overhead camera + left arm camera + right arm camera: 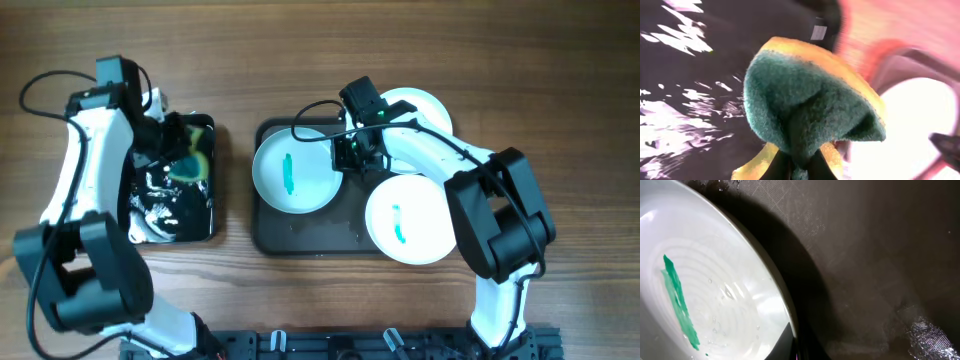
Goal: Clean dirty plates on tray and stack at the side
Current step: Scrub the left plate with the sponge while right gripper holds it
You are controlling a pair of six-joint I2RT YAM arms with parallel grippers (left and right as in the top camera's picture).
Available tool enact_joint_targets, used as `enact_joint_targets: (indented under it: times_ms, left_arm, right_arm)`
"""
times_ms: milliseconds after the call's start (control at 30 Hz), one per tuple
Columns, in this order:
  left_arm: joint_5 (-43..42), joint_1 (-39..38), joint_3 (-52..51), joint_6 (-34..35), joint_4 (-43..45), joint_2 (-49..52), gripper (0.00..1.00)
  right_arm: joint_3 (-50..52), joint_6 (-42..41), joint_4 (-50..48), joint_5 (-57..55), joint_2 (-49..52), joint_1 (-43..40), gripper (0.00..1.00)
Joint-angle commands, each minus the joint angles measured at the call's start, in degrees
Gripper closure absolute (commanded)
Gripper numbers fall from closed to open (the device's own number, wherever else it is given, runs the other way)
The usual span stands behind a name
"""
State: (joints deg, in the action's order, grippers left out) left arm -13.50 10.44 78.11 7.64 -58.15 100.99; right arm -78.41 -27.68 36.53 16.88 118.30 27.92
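Observation:
My left gripper [178,150] is shut on a yellow sponge with a green scouring face [192,160], held over the black water basin [207,225]. In the left wrist view the sponge [810,100] is folded between the jaws [800,167]. My right gripper [347,155] is shut on the right rim of a white plate with a green smear [292,172] on the dark tray [310,235]. The right wrist view shows that plate [725,295] with its rim between the fingers [799,345]. A second smeared plate [405,220] lies on the tray's right.
A clean-looking white plate [425,108] lies in the tray's back right corner, jutting over its back rim, partly under my right arm. The basin holds water with glints. The tray floor [880,255] is wet near the held plate.

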Motion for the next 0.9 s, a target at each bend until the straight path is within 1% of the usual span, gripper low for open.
enact_joint_targets:
  times_ms: [0,100,133,200,267,367,433,467,500,567,600,633,667,700,733,767,800,867]
  left_arm:
    - [-11.1,-4.3,0.5,3.4,0.2,-0.8,0.96]
    - [-7.4,-11.7,-1.6,8.8,4.2,-0.7,0.96]
    - [-7.4,-13.9,-2.6,10.9,6.2,-0.7,0.96]
    - [-6.7,-17.0,-4.1,13.1,9.0,-0.7,0.96]
    - [-2.7,-20.8,-6.3,17.4,12.5,0.0,0.96]
    - [-2.4,-24.4,-7.4,18.5,15.5,3.5,0.96]
    - [-1.7,-27.6,-7.4,18.5,17.9,8.1,0.96]
    - [0.6,-28.8,-7.4,18.6,17.9,10.0,0.96]
    - [3.4,-29.5,-7.4,20.1,17.1,11.4,0.96]
    - [11.8,-29.6,-7.4,26.3,12.8,13.0,0.96]
    - [14.2,-29.6,-7.4,27.4,11.6,13.0,0.96]
    - [14.6,-29.6,-7.4,27.2,11.2,13.0,0.96]
    - [12.0,-29.7,-7.4,24.5,11.6,13.0,0.96]
    - [1.1,-30.0,-7.4,14.0,13.9,13.0,0.96]
    - [-13.4,-30.4,-7.4,3.5,15.9,13.0,0.96]
    - [-18.6,-30.6,-7.4,0.8,16.6,13.0,0.96]
    - [-20.2,-30.6,-7.4,0.5,17.5,13.0,0.96]
    - [-18.8,-30.5,-7.4,1.2,20.0,13.0,0.96]
  right_arm:
    - [-1.1,-3.6,1.1,-0.2,0.6,-0.5,0.95]
    - [-0.4,-4.0,1.8,-0.2,0.6,-0.5,0.96]
    - [0.0,-4.0,1.8,-0.2,0.6,-0.5,0.96]
    - [0.2,-4.0,1.8,-0.2,0.6,-0.5,0.96]
    - [0.2,-4.0,1.6,-0.2,0.6,-0.5,0.96]
    - [0.2,-4.0,1.7,-0.2,0.6,-0.5,0.96]
    - [0.2,-4.1,1.7,-0.2,0.6,-0.5,0.96]
    - [0.2,-4.5,1.7,-0.2,0.6,-0.5,0.96]
    - [0.2,-4.5,1.7,-0.2,0.6,-0.5,0.96]
    - [0.2,-6.3,2.4,-0.1,0.6,-1.8,0.96]
    - [0.2,-7.1,2.9,0.0,0.6,-2.8,0.96]
    - [0.2,-6.9,2.9,1.5,0.6,-3.8,0.96]
    - [0.2,-6.6,2.9,3.1,0.7,-4.8,0.96]
    - [0.2,-5.0,2.7,6.0,0.8,-5.9,0.96]
    - [0.2,-3.3,2.8,8.4,1.1,-6.7,0.96]
    - [0.2,-1.8,2.8,9.7,1.4,-6.9,0.96]
    - [0.2,-0.9,2.8,10.1,1.7,-6.9,0.96]
    - [0.2,-0.6,2.8,10.2,2.4,-6.8,0.96]
